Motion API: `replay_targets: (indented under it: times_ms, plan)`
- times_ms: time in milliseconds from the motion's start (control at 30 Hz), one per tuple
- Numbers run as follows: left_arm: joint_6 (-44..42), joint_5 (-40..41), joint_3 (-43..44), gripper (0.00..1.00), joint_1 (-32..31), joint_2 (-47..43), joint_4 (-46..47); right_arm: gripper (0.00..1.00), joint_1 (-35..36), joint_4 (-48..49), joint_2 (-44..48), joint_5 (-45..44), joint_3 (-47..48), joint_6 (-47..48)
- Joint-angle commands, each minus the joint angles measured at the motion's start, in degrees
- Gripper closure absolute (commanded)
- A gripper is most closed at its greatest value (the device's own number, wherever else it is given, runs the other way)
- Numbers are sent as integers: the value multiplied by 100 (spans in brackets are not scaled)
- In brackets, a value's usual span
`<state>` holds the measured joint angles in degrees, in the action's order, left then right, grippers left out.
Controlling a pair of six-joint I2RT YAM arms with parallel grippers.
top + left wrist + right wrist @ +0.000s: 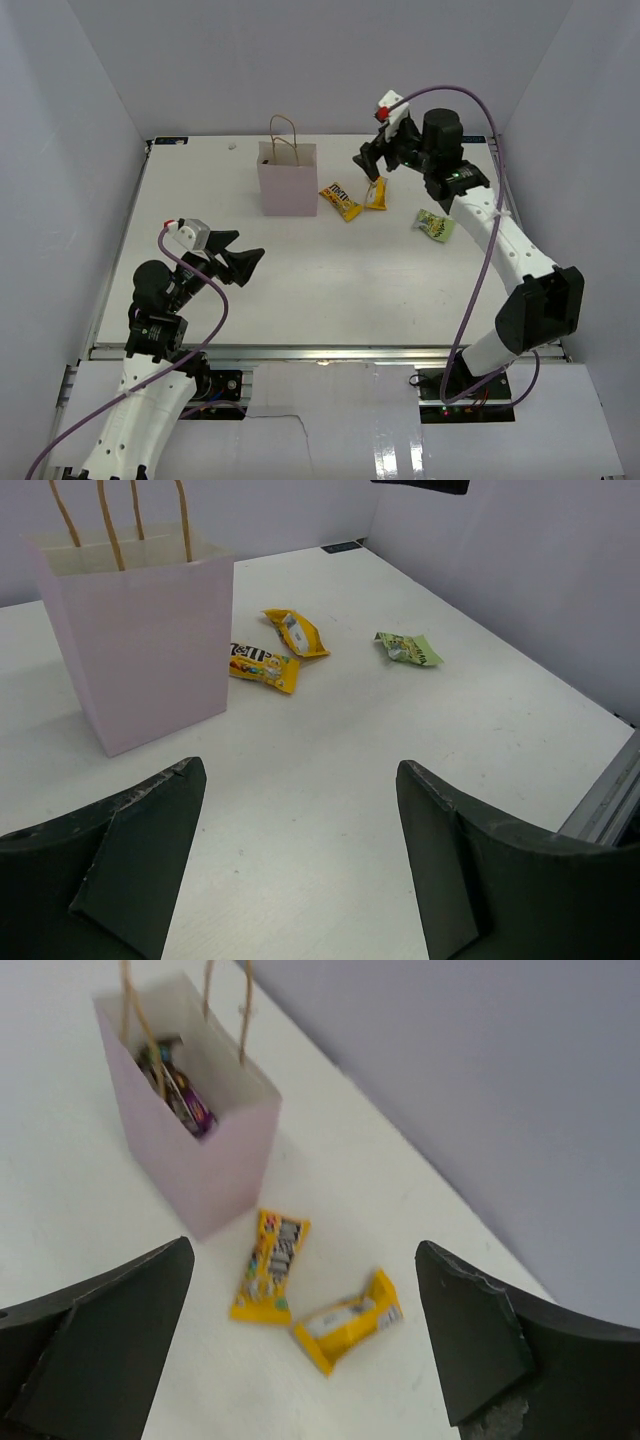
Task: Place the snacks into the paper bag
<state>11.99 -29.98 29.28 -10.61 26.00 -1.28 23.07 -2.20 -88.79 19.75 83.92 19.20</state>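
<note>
Read from the top view, the left pincer (pixel 240 256) hangs over the desk (pixel 300 300) at about 8 o'clock from the desk's middle. Its two dark fingers are spread wide with nothing between them. From its own wrist camera, the bag and three loose packets lie well ahead of it.

The paper bag (pixel 288 185) stands upright at roughly 12 o'clock from the desk's middle, its mouth open and its tan handles (pixel 284 135) standing up. The right wrist view looks down into it: a dark purple packet (pixel 186 1098) sits inside, leaning against a wall of the bag.

Just beside the bag, at its 4 o'clock, a yellow packet (pixel 340 201) lies flat on the desk, close to the bag's foot; whether it touches the bag cannot be told. At 3 o'clock from that one, very near it, lies a yellow-orange packet (pixel 375 196).

The right pincer (pixel 376 166) hovers over these two packets, raised off the desk. Its fingers are parted wide and hold nothing; in its wrist view both packets lie on the desk in the gap between the fingers, touched by neither.

A crinkly green packet (pixel 435 225) lies alone at 4 o'clock from the yellow-orange one, well apart from the bag.
</note>
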Motion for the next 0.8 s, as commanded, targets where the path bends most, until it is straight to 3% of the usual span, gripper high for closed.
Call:
replay_targets:
  times_ms: [0, 67, 200, 400, 533, 767]
  plan:
    - [32, -201, -45, 12, 33, 63, 84, 2, -574, -1605, -251, 583, -350, 759]
    - [40, -280, -27, 12, 33, 116, 75, 2, -874, -2073, -436, 75, -655, 1023]
    - [49, -316, -36, 12, 33, 134, 251, 2, -1024, -2004, -533, -1013, -1166, 1576]
    - [49, -290, -45, 12, 33, 134, 251, 4, -1112, -2048, -919, -1814, -1255, 2613]
    - [58, -316, -45, 12, 33, 151, 260, 10, -1278, -2118, -1385, -1940, -1097, 3080]
    - [58, -360, -36, 12, 33, 204, 268, 10, -1542, -2355, -2176, -1712, -615, 3186]
